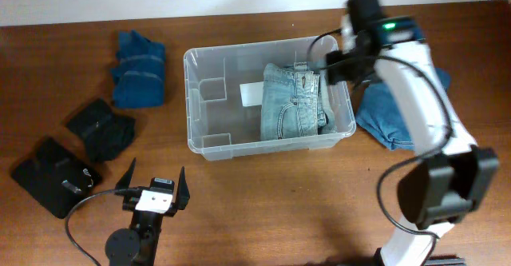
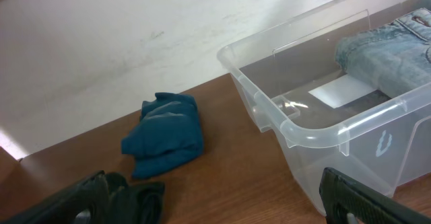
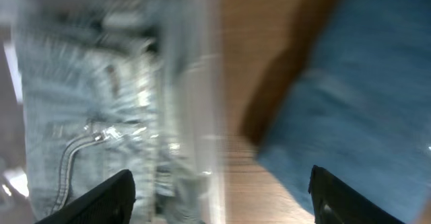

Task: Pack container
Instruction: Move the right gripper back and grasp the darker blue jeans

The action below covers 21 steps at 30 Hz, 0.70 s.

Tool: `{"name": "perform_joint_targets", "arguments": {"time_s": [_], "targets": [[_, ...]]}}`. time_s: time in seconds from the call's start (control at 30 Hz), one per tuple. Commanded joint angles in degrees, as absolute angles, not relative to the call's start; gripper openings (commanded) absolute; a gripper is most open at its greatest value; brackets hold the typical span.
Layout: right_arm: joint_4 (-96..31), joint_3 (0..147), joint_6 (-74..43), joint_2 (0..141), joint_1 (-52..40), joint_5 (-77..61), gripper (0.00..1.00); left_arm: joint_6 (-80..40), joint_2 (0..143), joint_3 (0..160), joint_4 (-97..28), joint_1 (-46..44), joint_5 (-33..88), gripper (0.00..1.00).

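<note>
Container: the large clear plastic rectangular bin point(image 1: 270, 144) sits on the brown wooden surface point(image 1: 279, 210), directly under the right end effector point(image 1: 331, 62) and well ahead of the left end effector point(image 1: 156, 170).
Contents: we see folded pale-blue denim jeans point(image 1: 294, 98) in the half nearest the right end effector. The far half, by the white label point(image 1: 252, 93), is bare.
Right end effector: it hovers over the bin's short right wall, fingers spread wide, holding nothing. Its wrist view is blurred.
Left end effector: it is also spread wide and empty, raised above the front of the surface.
Key relation: a mid-blue folded denim garment point(image 1: 391, 118) lies just beyond the right end effector, outside that wall. The bin's long axis runs from there to the bare half. We judge the right arm nearer to both.
Other cloth: a dark-blue folded garment point(image 1: 140, 68) and two black folded garments point(image 1: 100, 126) point(image 1: 54, 174) lie nearer the left end effector, ahead and to its left.
</note>
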State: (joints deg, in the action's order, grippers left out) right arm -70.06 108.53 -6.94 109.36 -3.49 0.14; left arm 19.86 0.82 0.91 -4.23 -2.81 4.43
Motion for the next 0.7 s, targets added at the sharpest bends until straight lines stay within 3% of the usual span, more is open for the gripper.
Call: {"name": "perform_joint_targets", "arguments": {"time_s": [0.0, 0.27, 0.47, 0.67], "targets": [[-71.4, 110.8, -6.7, 105.7, 6.3, -5.0, 0.78, 19.0, 0.3, 0.5, -4.3, -2.5, 4.2, 0.99], [-71.2, 106.9, -3.1, 108.4, 28.8, -16.8, 0.79, 19.0, 0.3, 0.5, -4.3, -2.5, 4.2, 0.99], [-64.8, 98.3, 2.0, 110.1, 36.1, -24.6, 0.81, 19.0, 0.3, 0.5, -4.3, -2.5, 4.2, 0.99], [-50.3, 83.1, 5.8, 110.1, 42.1, -34.0, 0.80, 19.0, 0.3, 0.5, -4.3, -2.5, 4.2, 0.99]]}}
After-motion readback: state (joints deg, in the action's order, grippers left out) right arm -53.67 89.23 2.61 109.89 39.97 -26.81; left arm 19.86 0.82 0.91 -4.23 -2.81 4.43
